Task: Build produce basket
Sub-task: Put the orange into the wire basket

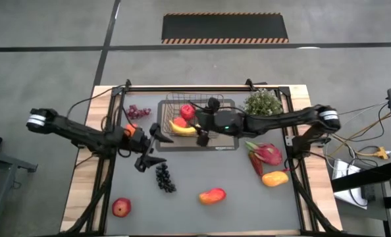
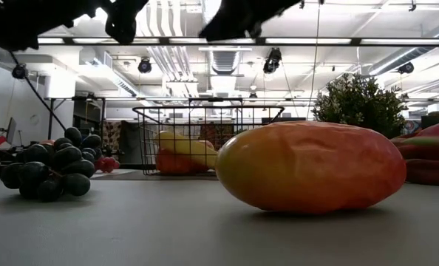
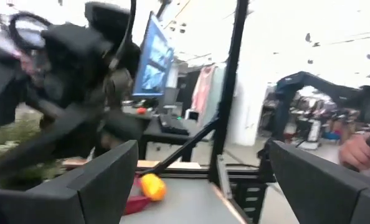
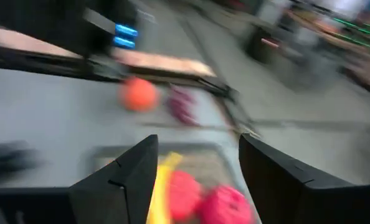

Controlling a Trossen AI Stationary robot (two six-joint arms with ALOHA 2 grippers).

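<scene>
The dark wire basket (image 1: 194, 104) (image 2: 208, 122) stands on a flat grey tray (image 1: 225, 143) at the table's far middle. A yellow banana (image 1: 182, 128) (image 4: 161, 180) and red fruit (image 1: 187, 112) (image 4: 225, 205) lie in it. My right gripper (image 1: 202, 137) (image 4: 197, 168) hangs open and empty over the basket's near side. My left gripper (image 1: 151, 146) (image 3: 203, 180) is open and empty just left of the basket, above the mat. Dark grapes (image 1: 164, 176) (image 2: 53, 166), a red apple (image 1: 121, 207), two mangoes (image 1: 212, 195) (image 1: 274, 178) and a pink dragon fruit (image 1: 268, 153) lie on the mat.
A bushy green plant (image 1: 262, 102) (image 2: 360, 103) stands right of the basket. An orange (image 1: 131, 128) (image 4: 138, 93) and reddish grapes (image 1: 137, 112) lie left of it, behind my left arm. A red long fruit (image 1: 255, 162) lies beside the dragon fruit. Metal frame bars run along the table's sides.
</scene>
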